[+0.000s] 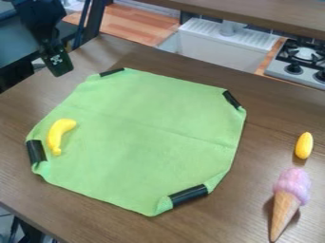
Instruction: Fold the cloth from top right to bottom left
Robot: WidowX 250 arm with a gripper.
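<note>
Right now the green cloth [139, 128] lies spread out, not folded over, on the brown table [276, 111], its corners turned in under black strips. The top-right strip [232, 99] sits towards the table's far edge. The gripper [58, 65] hangs at the table's upper-left edge, just beside the cloth and apart from it; I can't tell whether it is open or closed. A toy banana [59, 135] rests on the cloth's left part. Right of the cloth are a yellow oval toy [304, 145] and a toy ice cream cone [289, 197].
</note>
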